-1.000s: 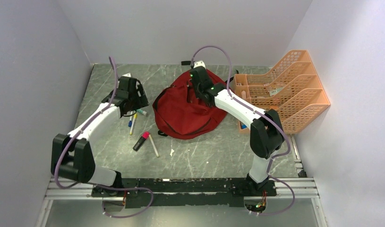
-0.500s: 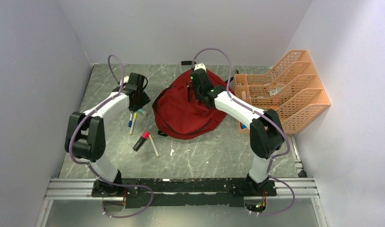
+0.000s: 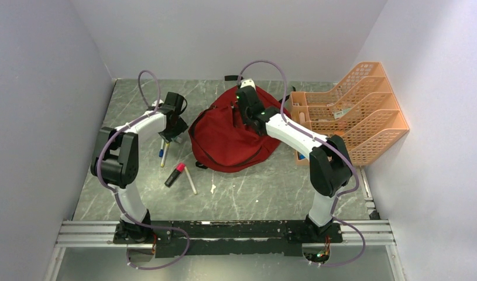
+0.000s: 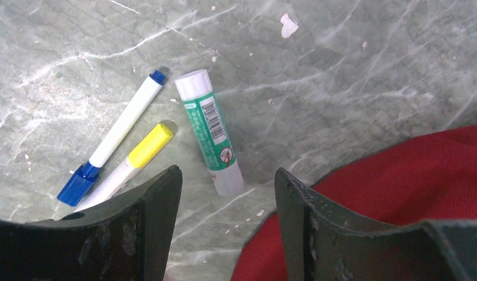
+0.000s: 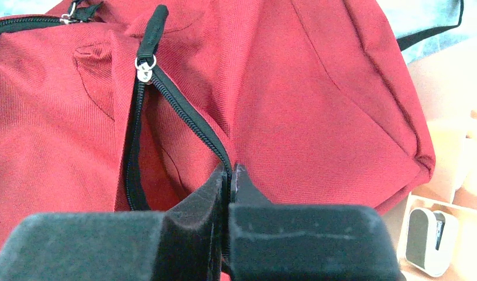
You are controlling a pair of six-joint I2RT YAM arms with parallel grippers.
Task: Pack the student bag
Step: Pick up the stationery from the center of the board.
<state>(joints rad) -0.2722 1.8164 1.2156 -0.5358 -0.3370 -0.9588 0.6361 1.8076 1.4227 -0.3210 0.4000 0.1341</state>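
The dark red student bag (image 3: 227,137) lies mid-table; it shows in the right wrist view (image 5: 318,99) and as a red edge in the left wrist view (image 4: 423,170). My right gripper (image 5: 229,171) is shut on the bag's black zipper edge (image 5: 189,120), holding a pocket slit open on top of the bag (image 3: 243,111). My left gripper (image 4: 227,184) is open and empty, just above the table beside the bag's left edge (image 3: 176,130). A green-and-white glue stick (image 4: 209,132), a blue-capped marker (image 4: 116,137) and a yellow-capped marker (image 4: 136,158) lie just ahead of its fingers.
An orange mesh file organizer (image 3: 364,114) stands at the right, with a small white item (image 5: 426,240) in its near tray. A pink-capped black marker (image 3: 174,174) and a thin pale pen (image 3: 190,180) lie on the table in front of the bag. Walls close three sides.
My left arm has lowered its gripper to just above the table beside the bag's left edge. The right gripper has stayed on the zipper.
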